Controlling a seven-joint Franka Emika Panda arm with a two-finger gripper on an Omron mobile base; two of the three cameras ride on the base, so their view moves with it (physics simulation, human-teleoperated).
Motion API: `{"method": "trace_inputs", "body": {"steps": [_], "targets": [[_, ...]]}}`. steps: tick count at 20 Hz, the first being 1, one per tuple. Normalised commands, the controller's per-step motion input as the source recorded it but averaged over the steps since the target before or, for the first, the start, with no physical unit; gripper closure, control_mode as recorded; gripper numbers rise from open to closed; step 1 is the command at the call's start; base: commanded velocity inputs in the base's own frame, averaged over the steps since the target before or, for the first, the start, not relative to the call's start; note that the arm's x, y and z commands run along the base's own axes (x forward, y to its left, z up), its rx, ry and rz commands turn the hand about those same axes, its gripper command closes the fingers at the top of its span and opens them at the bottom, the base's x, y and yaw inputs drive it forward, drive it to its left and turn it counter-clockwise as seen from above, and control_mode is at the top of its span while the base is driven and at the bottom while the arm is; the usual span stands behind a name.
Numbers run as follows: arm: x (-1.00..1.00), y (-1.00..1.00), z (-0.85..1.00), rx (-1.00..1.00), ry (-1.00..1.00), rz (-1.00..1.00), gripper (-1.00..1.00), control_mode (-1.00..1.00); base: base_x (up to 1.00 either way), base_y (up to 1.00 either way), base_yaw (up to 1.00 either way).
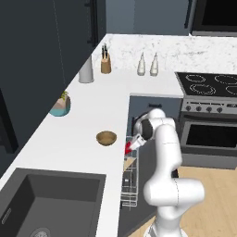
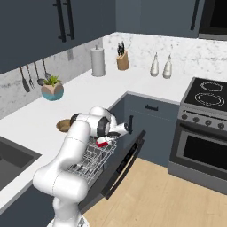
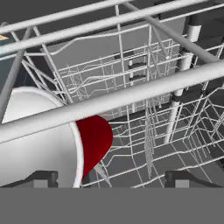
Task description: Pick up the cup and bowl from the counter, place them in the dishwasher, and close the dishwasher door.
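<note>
The red cup (image 3: 94, 142) lies tilted in the white wire rack (image 3: 144, 109) of the open dishwasher, its pale inside (image 3: 35, 144) turned toward the hand camera. My gripper (image 3: 113, 177) is open just above the rack, fingertips (image 3: 41, 177) spread wide, with the cup by the left one. From the base I see the cup (image 1: 129, 147) at my gripper (image 1: 134, 143) over the rack (image 1: 130, 185). The tan bowl (image 1: 106, 138) sits on the white counter (image 1: 69, 143) left of the dishwasher. The dishwasher door (image 2: 122, 166) hangs open and tilted down.
A teal-and-tan plant pot (image 1: 60, 106), a paper towel roll (image 1: 86, 69), a knife block (image 1: 106, 62) and two white bottles (image 1: 147, 65) stand further back on the counter. A dark sink (image 1: 51, 199) is at the near left, and the oven (image 1: 208, 125) is to the right.
</note>
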Motion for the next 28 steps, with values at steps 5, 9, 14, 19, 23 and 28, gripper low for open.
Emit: {"method": "trace_inputs", "body": {"steps": [5, 9, 14, 19, 23, 28], "targets": [[-0.27, -0.44, 0.36, -0.08, 0.0, -0.04, -1.0, -1.0, 0.0, 0.0, 0.0], [-0.33, -0.19, 0.57, -0.12, -0.01, 0.0, -1.0, -1.0, 0.0, 0.0, 0.0], [-0.31, -0.18, 0.32, -0.2, -0.02, 0.0, -1.0, -1.0, 0.0, 0.0, 0.0], [-0.59, -0.19, 0.66, -0.26, -0.16, 0.0, -1.0, -1.0, 0.0, 0.0, 0.0], [-0.79, 0.0, 1.0, -0.19, -0.24, 0.03, -1.0, -1.0, 0.0, 0.0, 0.0], [-0.86, 0.0, 1.0, -0.18, -0.31, 0.2, -1.0, -1.0, 0.0, 0.0, 0.0]]}}
